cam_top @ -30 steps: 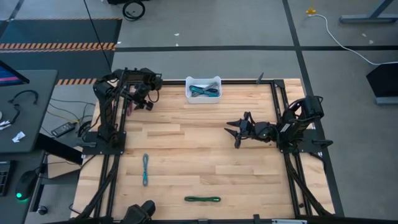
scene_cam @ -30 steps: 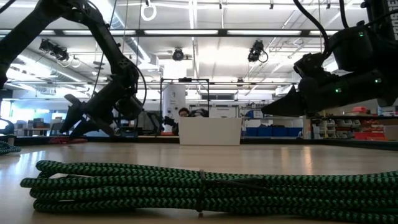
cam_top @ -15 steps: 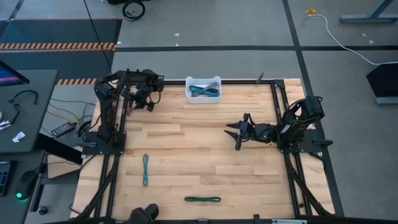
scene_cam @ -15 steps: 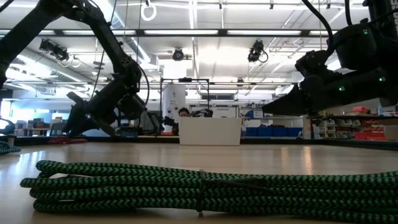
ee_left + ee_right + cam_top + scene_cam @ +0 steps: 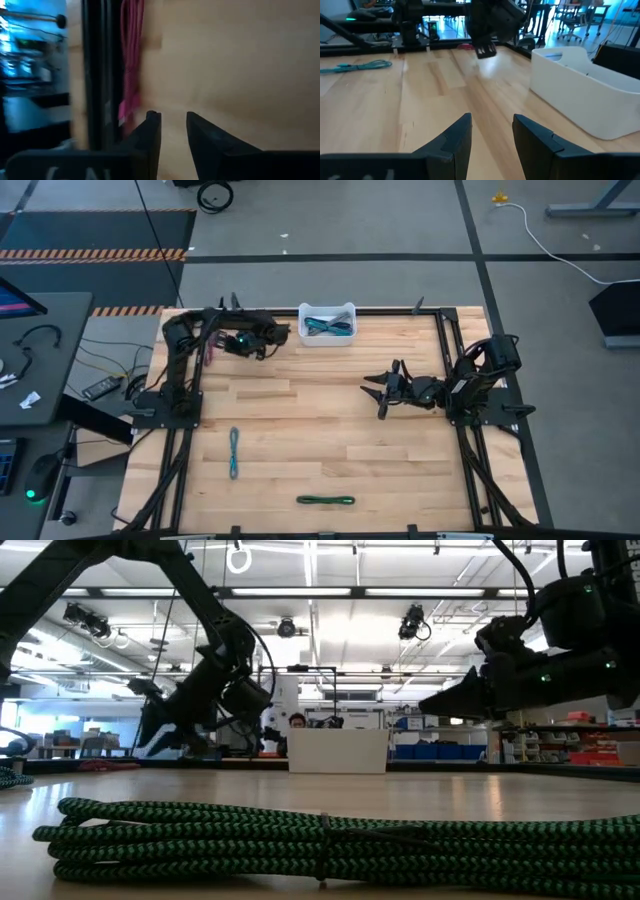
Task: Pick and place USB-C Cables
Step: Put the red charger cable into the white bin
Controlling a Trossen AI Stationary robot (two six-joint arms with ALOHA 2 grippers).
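Observation:
A pink-maroon cable bundle (image 5: pixel 131 65) lies flat along the black frame rail at the table's far left (image 5: pixel 210 352). My left gripper (image 5: pixel 172 117) hangs just short of it (image 5: pixel 222 345), slanting down toward the table's left, open by a narrow gap with nothing between the fingers. A teal bundle (image 5: pixel 234 452) and a green braided bundle (image 5: pixel 325 500) (image 5: pixel 320 835) lie flat on the near half of the table. The white bin (image 5: pixel 327 325) holds teal and grey cables. My right gripper (image 5: pixel 375 392) (image 5: pixel 492 120) hovers open over the table's right half.
The black frame rail (image 5: pixel 92 75) runs right beside the pink bundle. The white bin (image 5: pixel 338 751) (image 5: pixel 580 85) stands at the middle of the far edge. Bare wood lies between the arms. A person shows in the room behind the bin.
My left arm has swung its elbow toward the table's right, toward the bin, and its gripper has shifted a little rightward while still pointing down toward the table's left. The cables have stayed where they were.

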